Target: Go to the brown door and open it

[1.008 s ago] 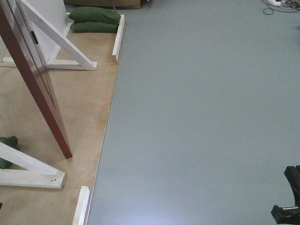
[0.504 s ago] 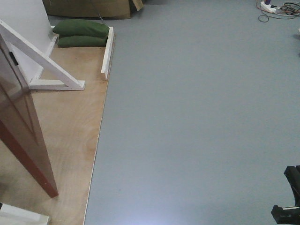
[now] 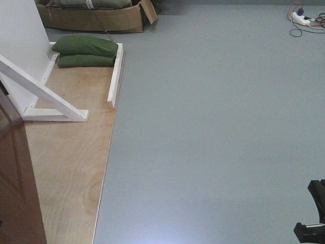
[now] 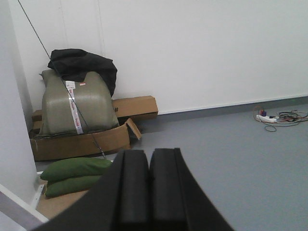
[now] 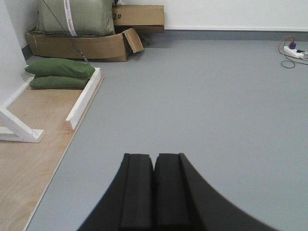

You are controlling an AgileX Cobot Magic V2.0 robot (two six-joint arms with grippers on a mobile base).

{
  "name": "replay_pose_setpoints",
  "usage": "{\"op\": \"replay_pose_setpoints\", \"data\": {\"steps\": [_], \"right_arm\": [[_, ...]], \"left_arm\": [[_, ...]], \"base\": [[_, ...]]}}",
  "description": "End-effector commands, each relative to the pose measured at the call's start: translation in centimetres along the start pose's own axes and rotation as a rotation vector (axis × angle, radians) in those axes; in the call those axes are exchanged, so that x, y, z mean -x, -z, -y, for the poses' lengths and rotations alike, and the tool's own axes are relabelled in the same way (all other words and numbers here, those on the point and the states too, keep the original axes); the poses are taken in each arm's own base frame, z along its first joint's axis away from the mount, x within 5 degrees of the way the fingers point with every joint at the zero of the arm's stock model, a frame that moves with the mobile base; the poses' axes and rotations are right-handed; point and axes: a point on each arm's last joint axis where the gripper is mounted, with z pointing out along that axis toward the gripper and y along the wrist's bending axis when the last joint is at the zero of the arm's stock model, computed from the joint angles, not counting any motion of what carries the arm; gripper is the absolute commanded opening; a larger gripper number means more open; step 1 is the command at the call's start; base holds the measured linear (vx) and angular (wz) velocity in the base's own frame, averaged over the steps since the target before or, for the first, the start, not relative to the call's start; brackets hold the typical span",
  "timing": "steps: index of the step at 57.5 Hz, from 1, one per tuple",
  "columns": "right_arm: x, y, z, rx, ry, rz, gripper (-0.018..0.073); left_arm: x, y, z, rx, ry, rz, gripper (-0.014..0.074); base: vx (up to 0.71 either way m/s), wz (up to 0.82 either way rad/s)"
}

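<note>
Brown door [image 3: 15,183] now closer, at left edge; "2#" on cardboard box [image 5: 139,14].

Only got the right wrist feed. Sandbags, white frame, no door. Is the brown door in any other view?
Observer: Yes. The front-facing view has the brown door at its far left edge, standing over the plywood platform. Only a plain stretch of panel shows, no handle.
Operator: Left gripper state?
Observer: The left wrist view shows the left gripper shut, pads together, nothing between them.
</note>
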Motion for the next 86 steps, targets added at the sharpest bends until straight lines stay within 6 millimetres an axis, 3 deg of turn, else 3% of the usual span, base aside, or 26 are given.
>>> {"op": "replay_pose_setpoints", "data": {"steps": [1,27,78,81,86], "right_arm": [[0.6,0.0,0.1,-0.008,0.014,0.080,0.0000],[0.6,0.0,0.1,-0.008,0.014,0.082,0.0000],[0.7,0.0,0.1,-0.009,0.014,0.083,0.0000],[0.7,0.0,0.1,-0.009,0.014,0.083,0.0000],[0.7,0.0,0.1,-0.009,0.014,0.083,0.0000]], "left_arm": [[1.4,0.2,-0.1,0.009,0.001,0.110,-0.0004],[1.4,0.2,-0.1,0.009,0.001,0.110,-0.0004],[1.5,0.2,-0.1,0.011,-0.017,0.116,-0.0004],[2.0,0.2,-0.1,0.016,-0.017,0.138,-0.0004],[4.6,0.0,-0.3,0.042,-0.018,0.229,-0.0004]], "base": [[0.38,0.04],[0.23,0.02],[0.02,0.00],[0.00,0.00],[0.00,0.00]]}}
